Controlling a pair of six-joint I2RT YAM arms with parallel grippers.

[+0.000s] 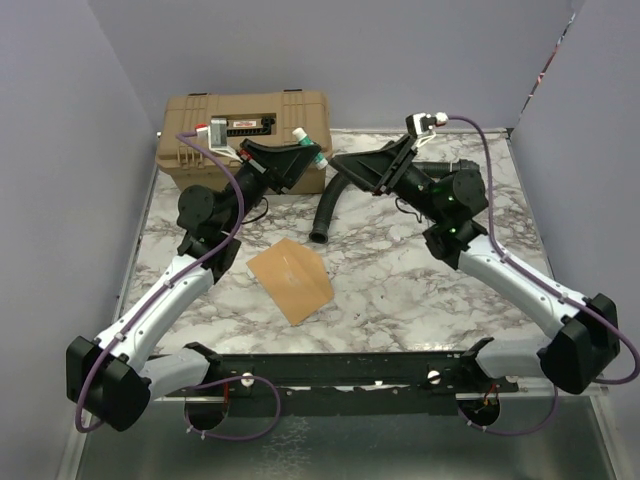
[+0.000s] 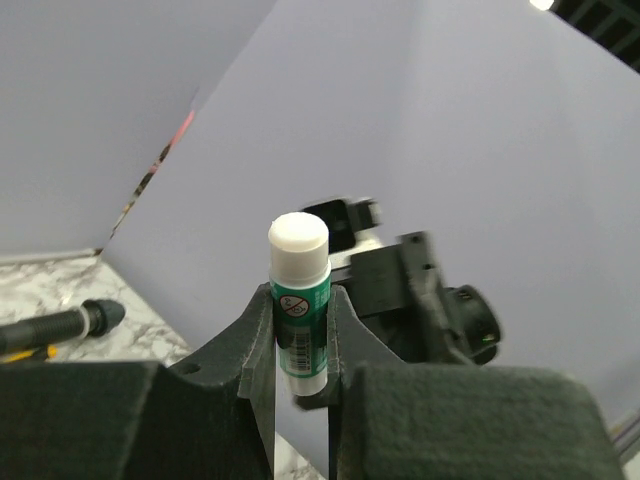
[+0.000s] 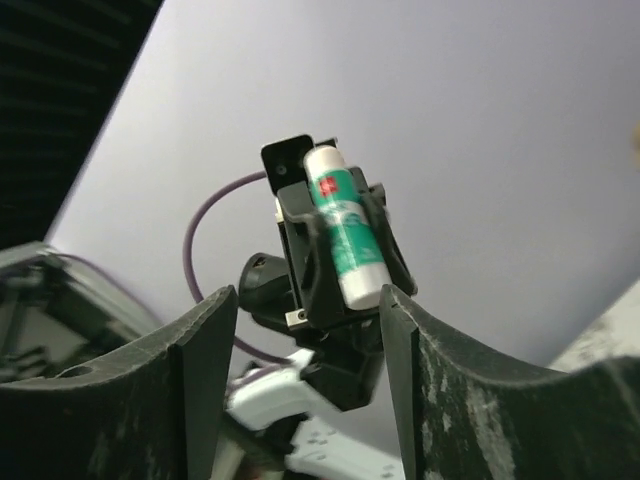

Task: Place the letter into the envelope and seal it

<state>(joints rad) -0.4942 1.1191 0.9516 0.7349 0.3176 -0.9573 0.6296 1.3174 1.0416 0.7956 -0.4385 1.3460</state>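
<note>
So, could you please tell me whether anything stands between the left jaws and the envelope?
Nothing visible does. The envelope lies bare on the table, lower and nearer than the raised left jaws, which grip a glue stick. The black hose lies beside it, apart.

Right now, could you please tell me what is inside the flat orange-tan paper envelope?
Nothing shows: the orange-tan envelope lies flat on the white marbled table, its paper covering any contents.
</note>
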